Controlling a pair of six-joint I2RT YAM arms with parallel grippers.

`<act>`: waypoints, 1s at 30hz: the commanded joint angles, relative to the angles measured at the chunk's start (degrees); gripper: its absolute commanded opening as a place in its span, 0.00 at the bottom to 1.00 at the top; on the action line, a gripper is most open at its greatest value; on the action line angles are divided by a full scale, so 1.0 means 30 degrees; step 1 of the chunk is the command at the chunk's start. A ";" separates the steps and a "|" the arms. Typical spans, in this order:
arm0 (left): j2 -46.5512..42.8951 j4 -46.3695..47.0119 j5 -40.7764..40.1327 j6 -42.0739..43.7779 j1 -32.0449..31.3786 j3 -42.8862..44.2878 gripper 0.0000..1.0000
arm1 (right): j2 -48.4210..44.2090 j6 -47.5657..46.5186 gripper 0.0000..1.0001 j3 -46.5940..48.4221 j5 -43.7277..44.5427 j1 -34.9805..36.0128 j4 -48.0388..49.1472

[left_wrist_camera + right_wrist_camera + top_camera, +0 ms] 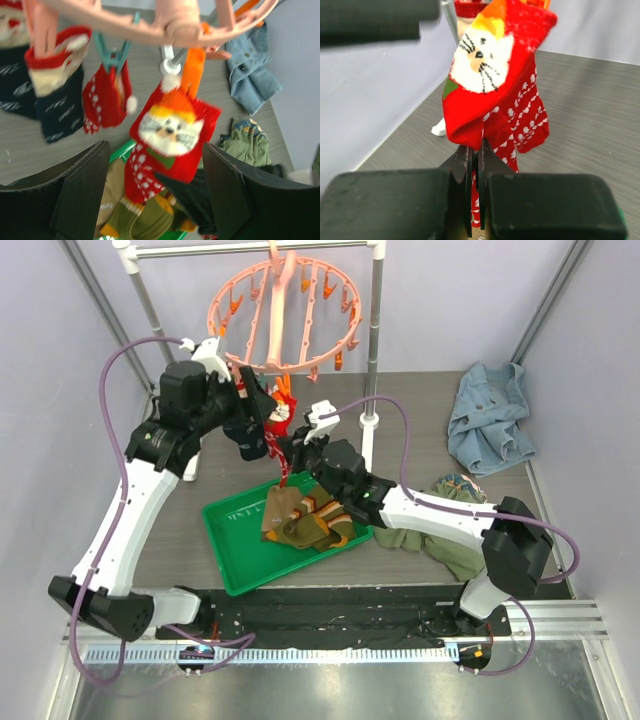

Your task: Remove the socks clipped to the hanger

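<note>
Overhead camera looks down; 2 close wrist cameras share the red sock.

I see a red sock with a white cat face and white dots, and a navy sock flecked white. The hanger is salmon pink, the tray green.

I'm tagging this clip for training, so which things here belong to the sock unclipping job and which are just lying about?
Part of the job:
- pink clip hanger
- red cat-face sock, pinched in the right gripper, jaws shut
- small red sock and navy sock, clipped on pegs
- olive-brown socks in the green tray

Just lying about:
- blue denim garment
- olive-green shirt
</note>
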 commanded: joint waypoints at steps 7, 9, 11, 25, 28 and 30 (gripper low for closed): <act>-0.4716 -0.1627 0.0805 0.1450 0.0137 -0.3640 0.79 | -0.1848 0.3878 0.01 0.1063 0.0163 0.0008 -0.1090; -0.5914 -0.1363 0.1421 0.1567 0.0138 -0.5101 0.78 | -0.1878 0.4346 0.01 0.1383 0.0047 -0.0021 -0.1265; -0.6651 -0.0516 0.2151 0.1627 0.0108 -0.6072 0.79 | -0.1791 0.4582 0.01 0.1648 -0.0275 -0.0050 -0.1354; -0.5399 0.2768 0.4881 0.1860 0.0108 -0.8246 0.80 | -0.2172 0.6428 0.01 0.1620 -0.1565 -0.0050 -0.0446; -0.4636 0.3207 0.4151 0.1890 0.0079 -0.8303 0.77 | -0.2142 0.6691 0.01 0.1649 -0.1770 -0.0021 -0.0329; -0.4341 0.3674 0.3827 0.1890 0.0108 -0.8421 0.73 | -0.2083 0.6780 0.01 0.1649 -0.1975 -0.0050 -0.0153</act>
